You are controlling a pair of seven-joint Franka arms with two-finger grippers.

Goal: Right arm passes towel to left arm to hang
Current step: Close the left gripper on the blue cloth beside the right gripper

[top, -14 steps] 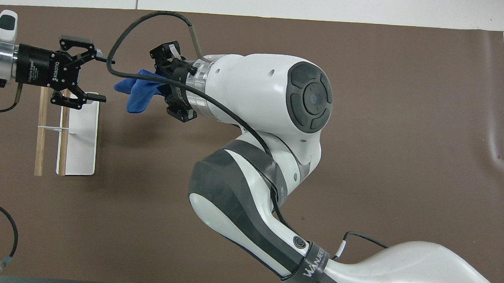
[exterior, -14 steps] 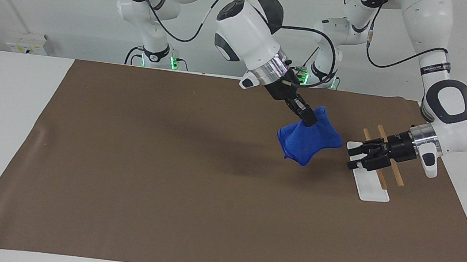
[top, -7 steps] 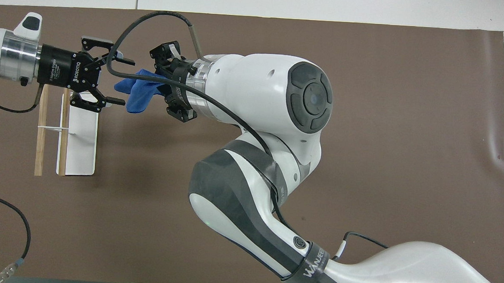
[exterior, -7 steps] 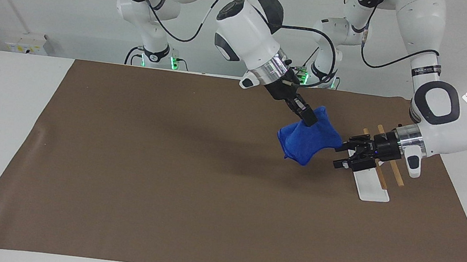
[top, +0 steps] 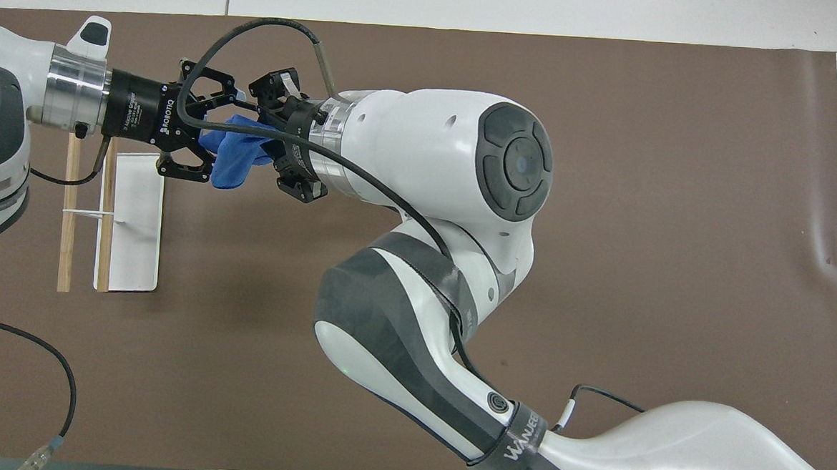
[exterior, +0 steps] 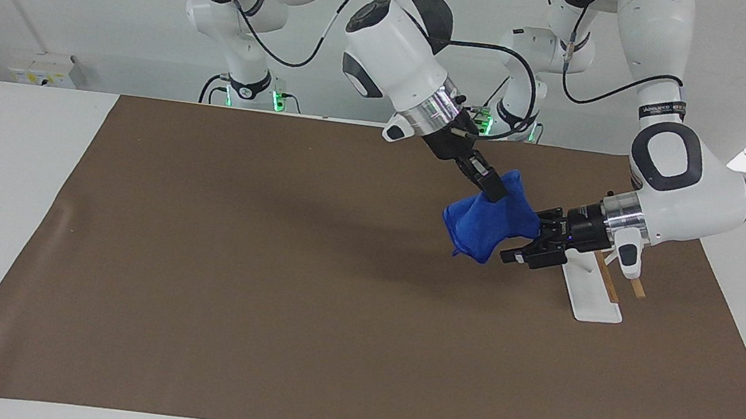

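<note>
since a second ago our left pincer (exterior: pixel 524 246) has slid from over the white rack (exterior: pixel 592 293) onto the towel (exterior: pixel 488 227), jaws straddling it, not yet clamped. right pincer (exterior: pixel 492 186) grips it aloft. overhead, both pincers meet at the towel (top: pixel 230 159); release and hanging remain.

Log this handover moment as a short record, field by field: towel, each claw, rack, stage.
towel: blue towel, bunched, hanging in the air over the brown mat
right claw: right claw shut on the towel's top
left claw: left claw around the towel's side, fingers apart
rack: white-based rack with wooden bars, bare, under the left arm
stage: handover under way, towel not yet released
</note>
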